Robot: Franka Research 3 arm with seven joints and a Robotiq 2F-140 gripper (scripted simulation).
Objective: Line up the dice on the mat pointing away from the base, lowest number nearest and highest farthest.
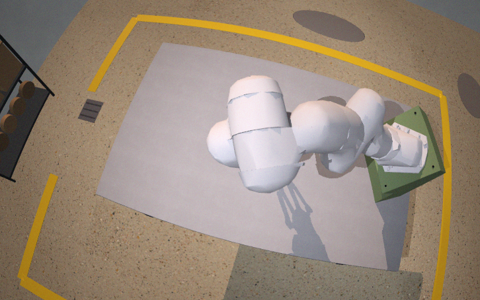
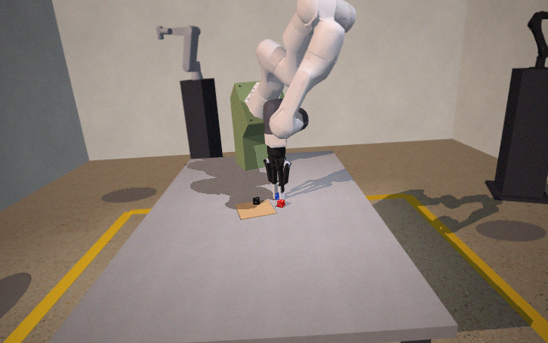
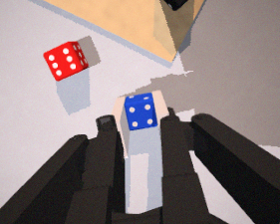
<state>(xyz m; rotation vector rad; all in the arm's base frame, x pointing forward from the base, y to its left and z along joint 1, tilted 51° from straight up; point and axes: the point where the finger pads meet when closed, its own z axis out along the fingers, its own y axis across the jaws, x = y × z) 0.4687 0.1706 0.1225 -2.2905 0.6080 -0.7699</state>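
Observation:
My gripper (image 2: 278, 194) (image 3: 140, 108) points down at the table, its pale pads on both sides of the blue die (image 2: 276, 196) (image 3: 140, 116), shut on it. The blue die shows four pips on top and is off the mat. The red die (image 2: 281, 203) (image 3: 64, 61) lies off the mat, six on top, apart from the fingers. The tan mat (image 2: 250, 212) (image 3: 115, 24) lies flat on the table. The black die (image 2: 256, 200) (image 3: 174, 3) is on it near its robot-side edge; its number is unreadable. In the top view the arm hides dice and mat.
The grey table (image 1: 152, 149) (image 2: 246, 276) extends well beyond the mat on the side away from the base. The green base block (image 1: 424, 128) (image 2: 238, 128) stands at the robot's end. The arm (image 1: 264, 134) reaches over the table. Two other arms on dark pedestals stand off the table.

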